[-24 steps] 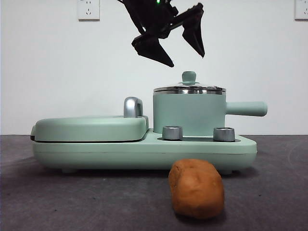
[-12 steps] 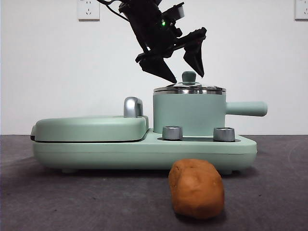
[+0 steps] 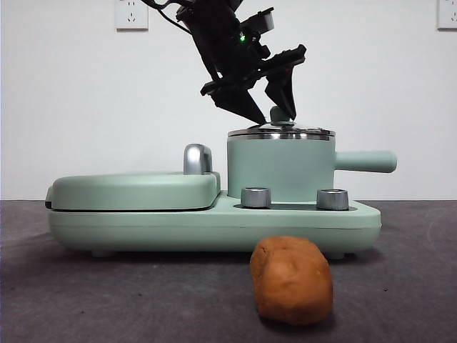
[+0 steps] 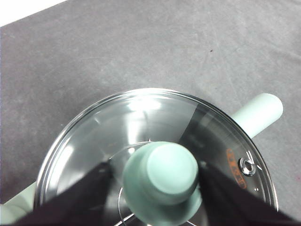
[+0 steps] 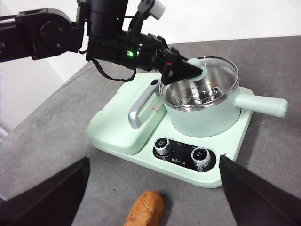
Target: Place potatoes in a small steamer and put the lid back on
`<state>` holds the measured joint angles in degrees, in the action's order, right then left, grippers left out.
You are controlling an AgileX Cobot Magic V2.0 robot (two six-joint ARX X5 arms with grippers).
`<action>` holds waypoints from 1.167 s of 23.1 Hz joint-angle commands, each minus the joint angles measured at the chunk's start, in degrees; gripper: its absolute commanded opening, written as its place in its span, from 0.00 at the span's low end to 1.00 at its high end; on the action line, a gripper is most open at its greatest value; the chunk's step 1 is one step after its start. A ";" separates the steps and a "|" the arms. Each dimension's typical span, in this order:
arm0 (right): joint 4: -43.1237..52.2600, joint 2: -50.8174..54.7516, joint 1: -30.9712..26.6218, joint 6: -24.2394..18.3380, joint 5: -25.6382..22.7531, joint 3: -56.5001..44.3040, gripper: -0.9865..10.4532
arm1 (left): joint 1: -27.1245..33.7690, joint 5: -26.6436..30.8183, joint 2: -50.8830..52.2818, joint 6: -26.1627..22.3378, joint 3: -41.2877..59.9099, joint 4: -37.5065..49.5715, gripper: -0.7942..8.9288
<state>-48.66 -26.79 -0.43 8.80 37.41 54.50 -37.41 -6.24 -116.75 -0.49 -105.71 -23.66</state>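
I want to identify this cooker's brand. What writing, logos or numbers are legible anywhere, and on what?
Nothing reads clearly.
Black control panel: small white print between the two dials, too blurred to read.
Lid: orange mark near the steam vent, too small to read.
Griddle cover: small red mark by the chrome handle, unreadable.

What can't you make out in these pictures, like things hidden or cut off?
- Left wrist view: the left claw and the knob cover the middle of the lid; the picture's edge cuts off the lid's near side.
- Front view: the small steamer wall hides its inside.
- Right wrist view: the potato is cut off by the edge; the print beside the dials is too small to read.
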 commanded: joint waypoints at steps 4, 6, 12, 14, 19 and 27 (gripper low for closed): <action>0.20 -0.46 0.04 -0.52 0.04 0.83 0.47 | -0.48 0.04 -1.68 -0.59 -1.81 0.98 0.11; -0.17 -0.46 0.04 -0.52 0.04 0.83 0.47 | -0.48 0.04 -1.68 -0.55 -2.05 0.94 0.10; -4.66 -2.95 0.22 -0.46 0.13 0.83 0.47 | -0.48 0.04 -1.66 -0.37 -12.96 -6.43 0.10; -4.48 -4.92 1.03 0.37 0.11 0.94 0.47 | -0.44 0.04 -1.64 -0.37 -17.42 -9.11 0.10; -4.50 -11.91 7.45 6.14 0.04 1.11 0.47 | 1.84 0.04 1.36 -0.48 -20.50 -12.37 0.10; -3.56 -24.39 25.81 10.93 -13.11 1.11 0.47 | 8.33 0.04 5.57 -0.55 -20.50 -18.67 0.10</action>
<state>-52.84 -50.15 23.70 18.24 25.52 54.50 -29.04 -6.09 -111.96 -0.82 -123.92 -43.55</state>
